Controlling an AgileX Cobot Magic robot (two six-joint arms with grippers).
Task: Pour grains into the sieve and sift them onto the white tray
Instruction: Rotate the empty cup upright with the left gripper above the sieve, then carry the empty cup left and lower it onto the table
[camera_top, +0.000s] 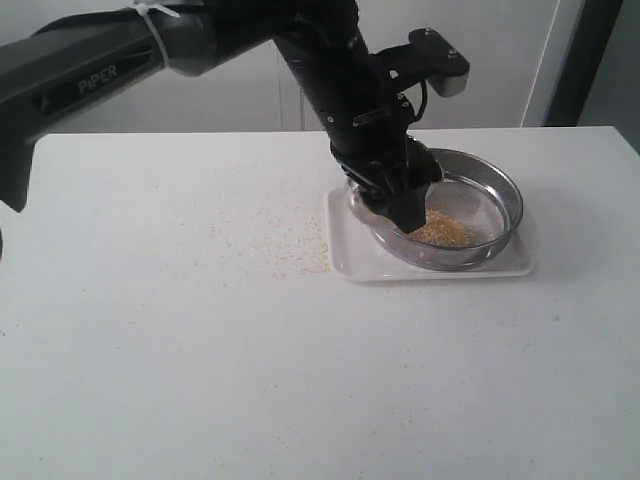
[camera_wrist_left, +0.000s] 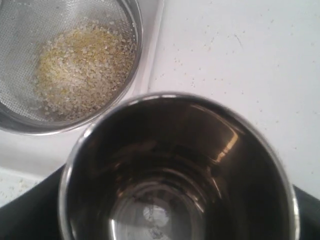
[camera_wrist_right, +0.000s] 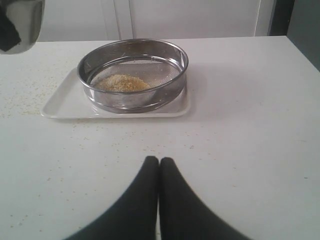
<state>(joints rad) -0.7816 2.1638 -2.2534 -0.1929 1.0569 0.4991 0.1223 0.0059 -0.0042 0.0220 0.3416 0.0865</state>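
Grains (camera_top: 443, 230) are down in the sieve (camera_top: 503, 196), folks: a golden-and-pale heap on the mesh, bunched toward the 7 o'clock side of the ring in the exterior view. The rest of the mesh is bare. The sieve sits on the white tray (camera_top: 350, 258), which lies out at about 2 o'clock from the table (camera_top: 200, 360) centre.

The left gripper (camera_top: 400, 200) hangs over the sieve's 9 o'clock rim, clamped around the steel cup (camera_wrist_left: 175, 170). The wrist camera looks straight down the cup's throat: dark and shiny, with no grains that I can see, so I'd call the pour done and the sifting not yet begun. The right gripper (camera_wrist_right: 159, 172) waits well apart from the tray, fingers pressed together with nothing between them.

Now, the danger list. The cup and the gripper are very close to that rim. A careless exit could clip the ring and shove the sieve across or off the tray. The ring fills most of the tray's width, so there is little margin, and a wide shake would send fines over the low rim onto the table. Stray specks (camera_top: 290, 240) are already scattered at 9 o'clock of the tray, so this stuff travels. A thin, slick steel wall is also hard to pinch. A weak hold during shaking could let the sieve tip and dump the whole pile unsifted. And the right gripper must open before it can help at all.
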